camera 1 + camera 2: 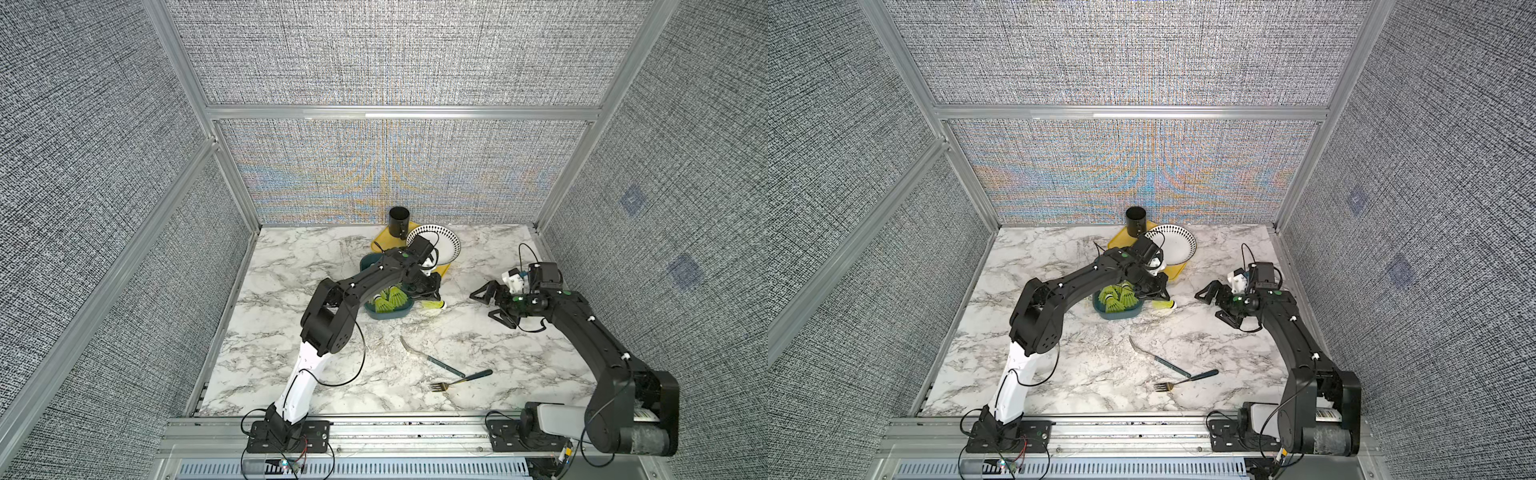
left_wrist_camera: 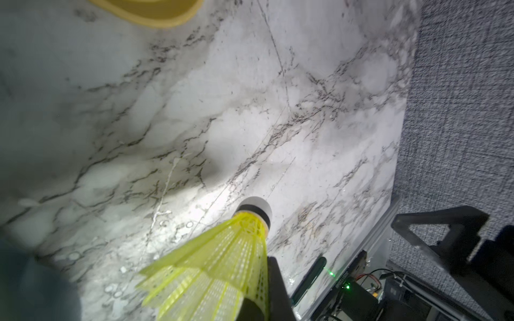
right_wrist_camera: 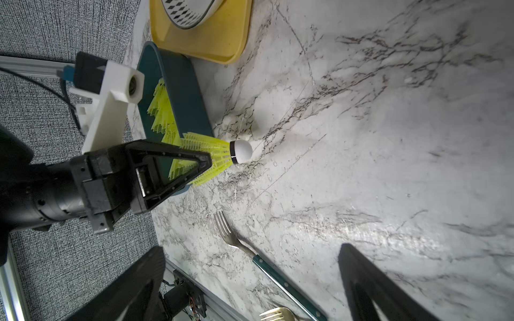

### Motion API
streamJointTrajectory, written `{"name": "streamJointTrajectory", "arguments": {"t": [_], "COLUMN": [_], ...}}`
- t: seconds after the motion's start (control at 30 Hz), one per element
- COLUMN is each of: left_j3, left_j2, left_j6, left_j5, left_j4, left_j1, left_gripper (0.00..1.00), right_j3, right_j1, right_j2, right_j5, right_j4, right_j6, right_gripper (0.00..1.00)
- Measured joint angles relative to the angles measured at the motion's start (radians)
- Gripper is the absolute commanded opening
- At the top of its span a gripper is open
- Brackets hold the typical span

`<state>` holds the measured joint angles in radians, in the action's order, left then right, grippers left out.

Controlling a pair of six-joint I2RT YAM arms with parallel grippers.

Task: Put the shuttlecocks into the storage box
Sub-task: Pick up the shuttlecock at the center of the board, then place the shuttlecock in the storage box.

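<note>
A storage box (image 1: 388, 316) sits mid-table (image 1: 291, 257) with several shuttlecocks (image 1: 392, 300) inside. A single shuttlecock (image 1: 433, 305) is just right of the box, pinched in the left gripper (image 1: 436, 297). Behind the box, a tray (image 1: 380, 242) carries a bowl (image 1: 442, 245), with a cup (image 1: 399, 220) at its rear edge. One fork (image 1: 432, 359) and another fork (image 1: 461, 380) lie in front, rightward. The right gripper (image 1: 484, 306) is farther right.

White-grey marble-look tabletop (image 1: 291, 374). At back, centre: yellow tray (image 1: 380, 242), flat on the marble. Just beside tray's near-left corner: teal storage box (image 1: 390, 315), also straight on the top. Front-right of centre: silver fork (image 1: 432, 357) and gold fork (image 1: 459, 379), both w/ teal handles, close together. One shuttlecock (image 1: 434, 305) just right of box; contact w/ surface unclear.
</note>
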<state>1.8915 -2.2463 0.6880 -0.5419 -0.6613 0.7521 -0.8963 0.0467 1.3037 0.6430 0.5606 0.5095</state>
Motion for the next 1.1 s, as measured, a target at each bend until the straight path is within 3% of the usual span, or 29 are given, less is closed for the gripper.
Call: {"name": "streamJointTrajectory", "arguments": {"t": [0.33,0.53,0.7,0.83,1.1], "left_j3": [-0.356,-0.542,-0.53,-0.495,-0.445], "left_j2": [0.324,0.547,0.669,0.683,0.606], "left_j6": [0.338,0.667,0.968,1.151,1.337], "left_j5": [0.089,0.254,0.412,0.464,0.464], "left_j4": [0.212,0.207,0.032,-0.096,-0.198], "left_j1": [0.003,0.004,0.004,0.004,0.004], "left_gripper": [0.02,0.02,0.02,0.02,0.02], "right_j3": [-0.089,-0.135,-0.158,-0.172,-0.203], "right_j1": [-0.098,-0.16,-0.201,-0.223,-0.242], "right_j2": [-0.016,0.014,0.044,0.065,0.102], "right_j5": [-0.057,-0.086,-0.1,-0.108,-0.119], "right_j4": [0.016,0.019,0.02,0.023,0.034], "right_j6": [0.012,0.013,0.011,0.008,-0.015], "right_gripper": [0.99,0.99,0.99,0.99,0.99]}}
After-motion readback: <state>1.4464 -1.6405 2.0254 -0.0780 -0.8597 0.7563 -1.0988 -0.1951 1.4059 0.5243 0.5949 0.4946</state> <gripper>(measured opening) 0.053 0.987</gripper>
